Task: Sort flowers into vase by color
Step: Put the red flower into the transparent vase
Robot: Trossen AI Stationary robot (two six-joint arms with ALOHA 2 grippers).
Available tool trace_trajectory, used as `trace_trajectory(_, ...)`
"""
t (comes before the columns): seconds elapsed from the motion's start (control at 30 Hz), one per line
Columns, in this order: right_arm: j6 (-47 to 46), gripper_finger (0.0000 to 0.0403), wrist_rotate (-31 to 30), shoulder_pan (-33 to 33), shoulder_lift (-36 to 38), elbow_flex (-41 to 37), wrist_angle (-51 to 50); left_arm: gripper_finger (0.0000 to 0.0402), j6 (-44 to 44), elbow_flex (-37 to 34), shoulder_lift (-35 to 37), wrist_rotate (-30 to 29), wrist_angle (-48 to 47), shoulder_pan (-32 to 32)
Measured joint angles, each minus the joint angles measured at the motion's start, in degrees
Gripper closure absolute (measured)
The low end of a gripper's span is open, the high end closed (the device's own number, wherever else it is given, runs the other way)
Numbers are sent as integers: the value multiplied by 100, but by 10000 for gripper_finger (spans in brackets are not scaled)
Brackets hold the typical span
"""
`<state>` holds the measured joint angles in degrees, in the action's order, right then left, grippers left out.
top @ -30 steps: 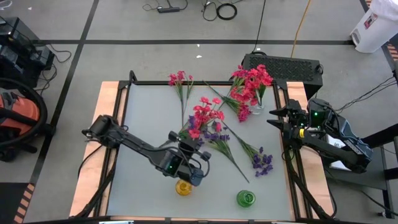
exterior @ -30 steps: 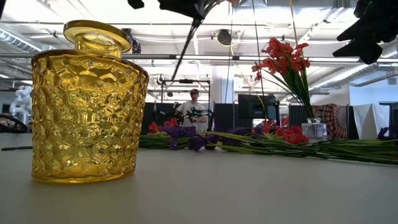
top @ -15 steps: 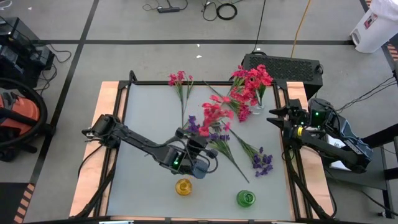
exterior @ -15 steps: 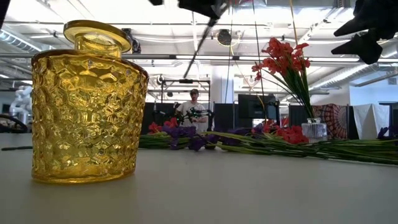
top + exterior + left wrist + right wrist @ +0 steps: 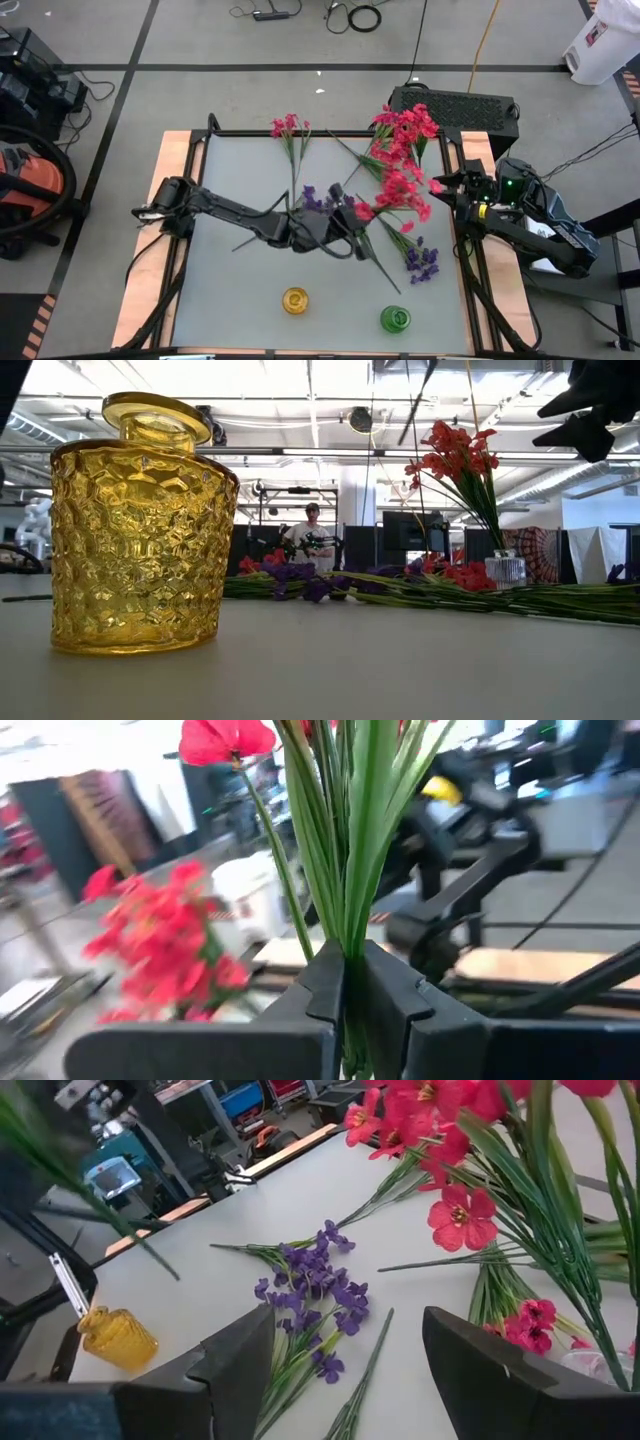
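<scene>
Squeezed tight in the left gripper: the green stems of a red flower bunch, up in the air near the clear vase with red flowers in it. Waiting by the table's right edge with fingers wide apart: the right gripper.

Could bump the clear vase and tip it, with so many blooms close by. Could brush the right gripper too. Could let thin stems slip, or miss the small vase mouth.

No words or labels to read anywhere.
</scene>
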<state>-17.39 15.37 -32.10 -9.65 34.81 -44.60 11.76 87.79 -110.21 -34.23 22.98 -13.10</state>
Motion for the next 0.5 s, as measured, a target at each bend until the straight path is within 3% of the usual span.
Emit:
trace_trajectory(0.33,596,156,733,0,0,1,409,375,-113,0,0,1703,49,830)
trace_trajectory(0.5,758,156,971,0,0,0,749,375,-388,0,-76,2833,165,1162)
